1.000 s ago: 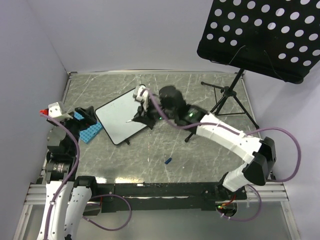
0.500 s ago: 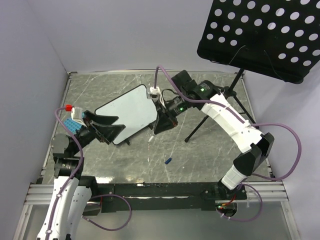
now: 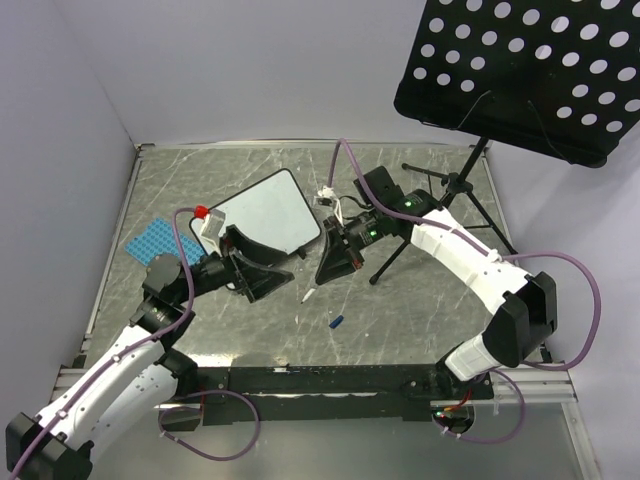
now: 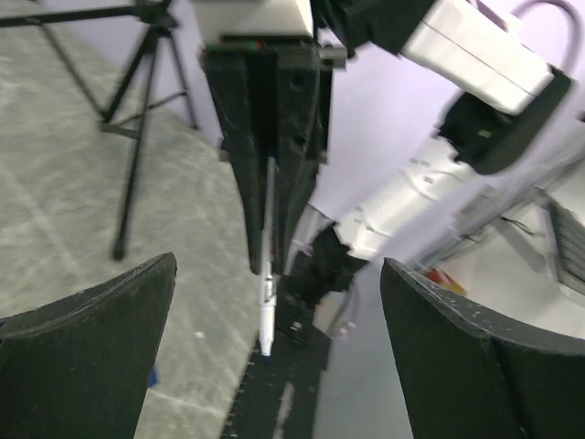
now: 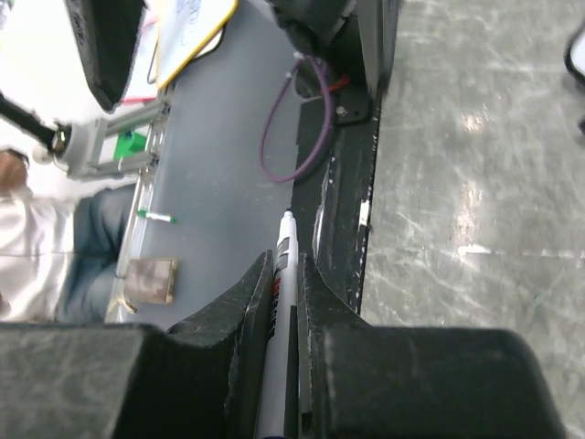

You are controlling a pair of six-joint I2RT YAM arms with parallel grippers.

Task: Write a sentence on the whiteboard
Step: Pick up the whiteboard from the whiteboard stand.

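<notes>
The whiteboard [image 3: 268,212] lies tilted on the grey table, left of centre, and no sentence shows on its white surface. My left gripper [image 3: 262,276] stands wide open at the board's near edge with nothing between its fingers [image 4: 87,366]. Just right of the board, my right gripper [image 3: 335,262] is shut on a white marker [image 3: 310,292] whose tip points down toward the table's near side. In the right wrist view the marker [image 5: 281,302] sits clamped between the fingers. The left wrist view faces the right gripper [image 4: 270,137] and the marker [image 4: 267,302].
A small blue cap [image 3: 337,322] lies on the table near the marker tip. A blue studded plate [image 3: 152,240] sits at the left. The black perforated music-stand tray [image 3: 530,70] hangs over the far right on its tripod [image 3: 450,195]. Walls close three sides.
My left arm swung in from the far left to the board's near edge. The right gripper carried the marker off the board to its right. The board stayed where it was.
</notes>
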